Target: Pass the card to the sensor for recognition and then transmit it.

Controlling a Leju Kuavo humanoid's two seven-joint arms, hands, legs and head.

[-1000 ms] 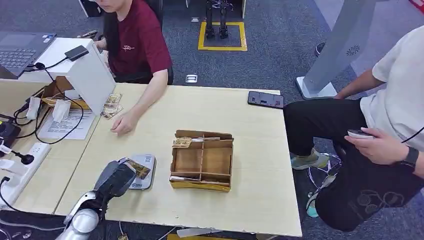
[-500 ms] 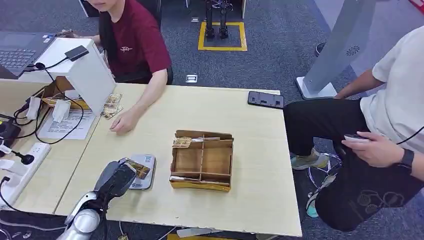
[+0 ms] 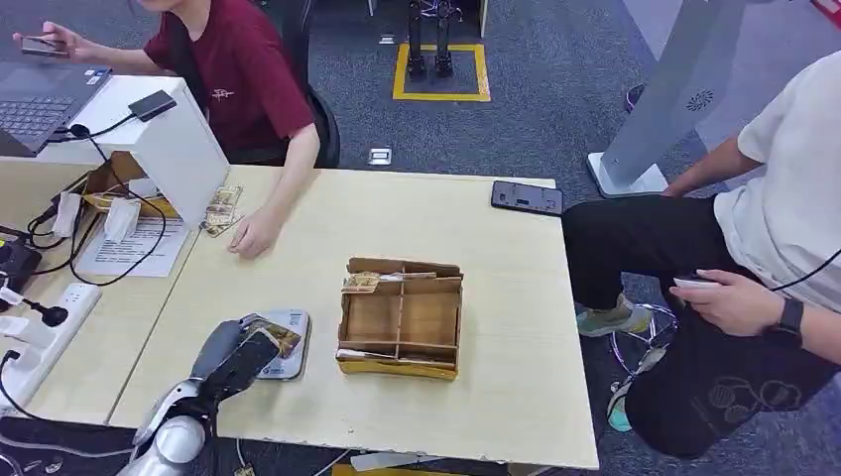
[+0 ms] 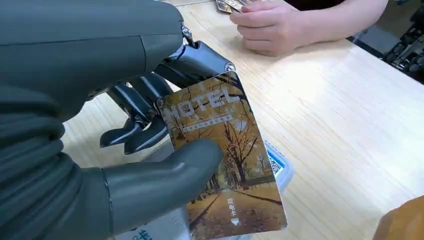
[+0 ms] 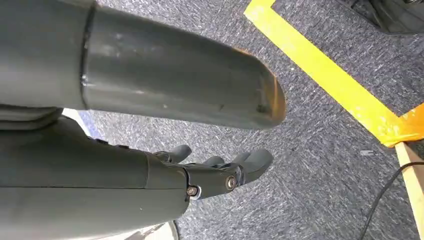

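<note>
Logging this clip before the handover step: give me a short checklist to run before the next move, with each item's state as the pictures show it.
1. Card held: ok. The left hand grips the hotel card between thumb and fingers.
2. Card over the sensor: ok. In the head view the card sits above the grey reader.
3. Card recognised: cannot tell; no signal is visible.
4. Receiver ready: not ok. The person's hand rests flat on the table.
5. Path clear: ok. The cardboard box stands apart, to the right of the reader.
6. Right hand free: ok, hanging over the carpet.
</note>
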